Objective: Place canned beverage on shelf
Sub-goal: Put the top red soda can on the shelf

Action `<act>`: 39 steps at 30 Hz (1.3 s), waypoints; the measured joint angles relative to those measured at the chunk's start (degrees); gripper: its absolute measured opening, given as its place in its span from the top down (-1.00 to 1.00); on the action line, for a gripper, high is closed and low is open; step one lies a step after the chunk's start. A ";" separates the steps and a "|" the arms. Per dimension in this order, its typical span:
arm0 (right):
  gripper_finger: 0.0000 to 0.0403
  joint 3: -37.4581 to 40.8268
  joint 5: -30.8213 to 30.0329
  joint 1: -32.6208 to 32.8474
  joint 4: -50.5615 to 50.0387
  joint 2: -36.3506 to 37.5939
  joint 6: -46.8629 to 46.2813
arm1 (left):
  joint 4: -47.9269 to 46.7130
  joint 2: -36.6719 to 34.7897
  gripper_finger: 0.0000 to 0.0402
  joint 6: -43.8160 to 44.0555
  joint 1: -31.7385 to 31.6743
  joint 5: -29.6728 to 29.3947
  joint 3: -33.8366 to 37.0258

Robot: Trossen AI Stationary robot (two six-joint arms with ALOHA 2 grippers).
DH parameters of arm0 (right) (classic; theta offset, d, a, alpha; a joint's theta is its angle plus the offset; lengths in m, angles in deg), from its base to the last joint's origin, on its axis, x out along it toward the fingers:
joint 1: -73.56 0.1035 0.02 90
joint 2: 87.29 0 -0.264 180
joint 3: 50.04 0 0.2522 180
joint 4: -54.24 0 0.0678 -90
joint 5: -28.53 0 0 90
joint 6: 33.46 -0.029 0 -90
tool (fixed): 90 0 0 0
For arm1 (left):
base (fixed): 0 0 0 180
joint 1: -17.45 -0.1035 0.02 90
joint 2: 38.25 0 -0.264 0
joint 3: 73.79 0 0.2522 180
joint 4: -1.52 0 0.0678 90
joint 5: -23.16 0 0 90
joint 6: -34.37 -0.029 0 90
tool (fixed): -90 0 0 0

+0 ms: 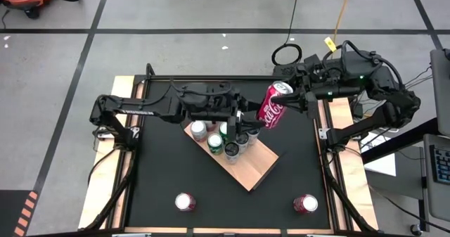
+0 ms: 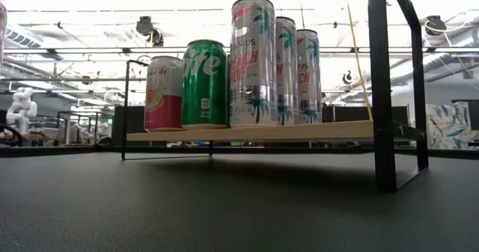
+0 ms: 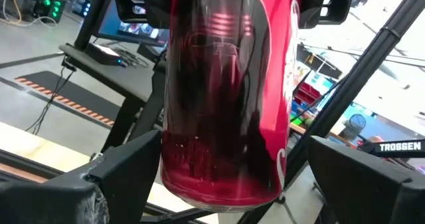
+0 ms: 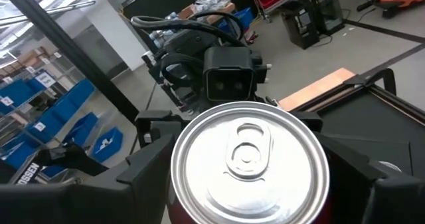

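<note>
Holding a red can (image 1: 274,103) by its top, right tool (image 1: 290,96), left tool (image 1: 252,119) wide around its base, above shelf (image 1: 253,168)

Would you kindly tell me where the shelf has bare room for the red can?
The shelf is crowded at its upper-left end, where seven cans cluster. Its lower-right half, toward the can on the black table, is bare. The red can hangs between the left hand and right hand.

We see the right gripper (image 1: 290,96) reaching in from the table's right edge, clamped on a tilted red can (image 1: 273,105). The left gripper (image 1: 256,122) extends from the left edge, fingers spread around the can's lower end.
</note>
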 joint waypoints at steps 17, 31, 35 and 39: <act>-0.36 -0.01 0.13 0.00 3.87 -2.43 -0.29 | -0.39 0.50 -0.87 1.52 -2.63 11.28 0.02; -0.36 -0.05 -0.15 0.02 3.72 -3.84 -3.48 | -1.83 0.50 -0.41 2.47 -2.73 15.09 0.04; -0.36 -0.05 -0.32 0.02 3.69 -3.84 -3.40 | -1.73 0.50 -0.43 2.52 -2.71 15.81 0.04; -0.38 -0.05 0.85 0.00 3.56 -3.87 -3.20 | -1.84 0.50 -0.48 2.65 -2.71 16.36 0.04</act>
